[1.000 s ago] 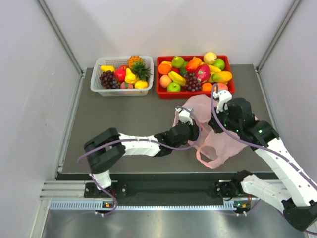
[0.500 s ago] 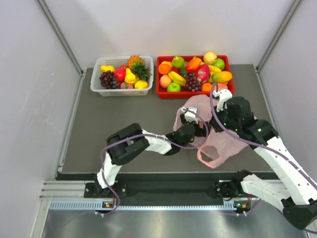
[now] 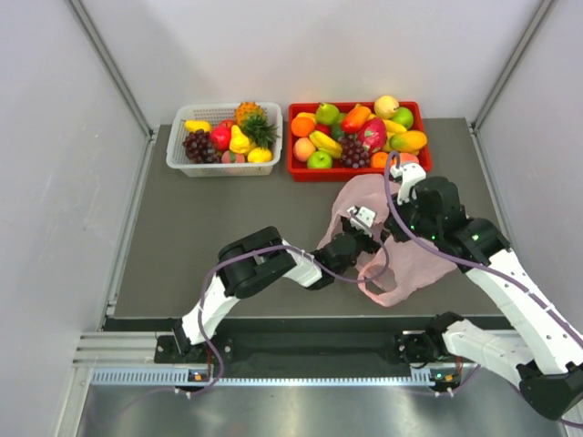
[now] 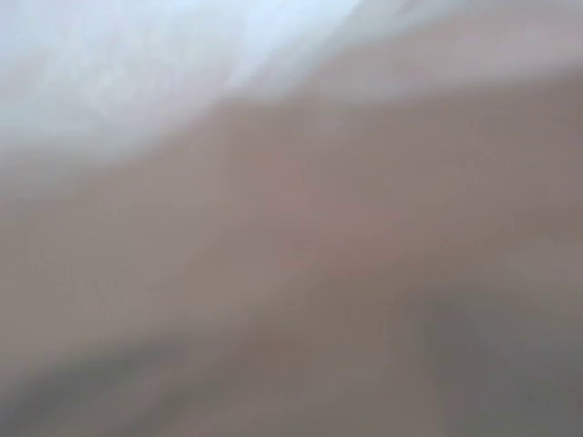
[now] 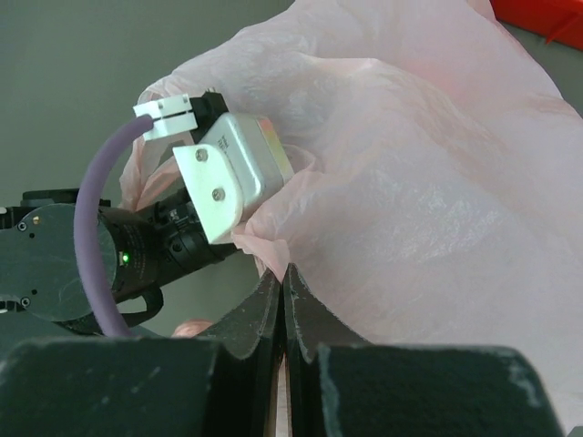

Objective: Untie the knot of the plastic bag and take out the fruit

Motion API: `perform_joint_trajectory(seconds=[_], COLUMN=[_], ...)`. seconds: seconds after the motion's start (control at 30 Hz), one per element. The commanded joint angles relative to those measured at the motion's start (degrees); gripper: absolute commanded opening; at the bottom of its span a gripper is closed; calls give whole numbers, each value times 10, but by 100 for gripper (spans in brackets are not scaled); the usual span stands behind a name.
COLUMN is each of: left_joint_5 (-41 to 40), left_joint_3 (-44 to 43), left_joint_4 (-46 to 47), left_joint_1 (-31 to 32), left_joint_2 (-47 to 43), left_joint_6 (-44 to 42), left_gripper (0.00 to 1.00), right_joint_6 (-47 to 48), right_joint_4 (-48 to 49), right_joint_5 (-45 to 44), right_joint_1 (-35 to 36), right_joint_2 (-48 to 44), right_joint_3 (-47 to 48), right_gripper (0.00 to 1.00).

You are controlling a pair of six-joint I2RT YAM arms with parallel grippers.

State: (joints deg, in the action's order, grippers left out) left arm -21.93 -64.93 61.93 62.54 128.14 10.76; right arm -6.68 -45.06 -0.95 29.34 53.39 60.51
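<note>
The dark grey table (image 3: pixel 228 228) is carrying everything. The plastic bag (image 3: pixel 414 259) is lying crumpled at about four o'clock from the table's centre, with one loop handle trailing toward six o'clock near the front edge.

The red tray (image 3: pixel 310 174) is sitting at one o'clock against the far edge. The white basket (image 3: pixel 196 168) is standing just beside it at eleven o'clock. Both are piled with toy produce.

The left arm (image 3: pixel 264 264) is stretching low across the table toward three o'clock. The right arm (image 3: pixel 510 282) is reaching in from five o'clock.

The left gripper (image 3: pixel 357 242) is pushing into the bag's nine o'clock side. Its fingertips are hidden under the plastic and its own camera is showing only pink-grey blur, so I cannot tell whether the jaws are spread or pressed together. The right gripper (image 5: pixel 283 278) is pinching a fold of the bag's edge with its fingers pressed flat together, just beside the left wrist.

The fruit (image 3: pixel 228 138) is resting in the white basket, well apart from the bag. The pineapple (image 3: pixel 253 123) is at the basket's two o'clock side and the grape bunch (image 3: pixel 198 146) is at its eight o'clock.
</note>
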Motion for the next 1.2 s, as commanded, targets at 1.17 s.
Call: perform_joint_trajectory(seconds=[1.17], left_joint_5=[-31], left_joint_3=[201], left_joint_4=[303], left_joint_1=[47], left_joint_2=[-86], left_joint_6=[-196], left_gripper=[99], right_joint_6=[61], right_joint_4=[-13], right_joint_5=[402], right_joint_1=[-21], right_joint_2=[-93], right_joint_3=[58], right_gripper=[0])
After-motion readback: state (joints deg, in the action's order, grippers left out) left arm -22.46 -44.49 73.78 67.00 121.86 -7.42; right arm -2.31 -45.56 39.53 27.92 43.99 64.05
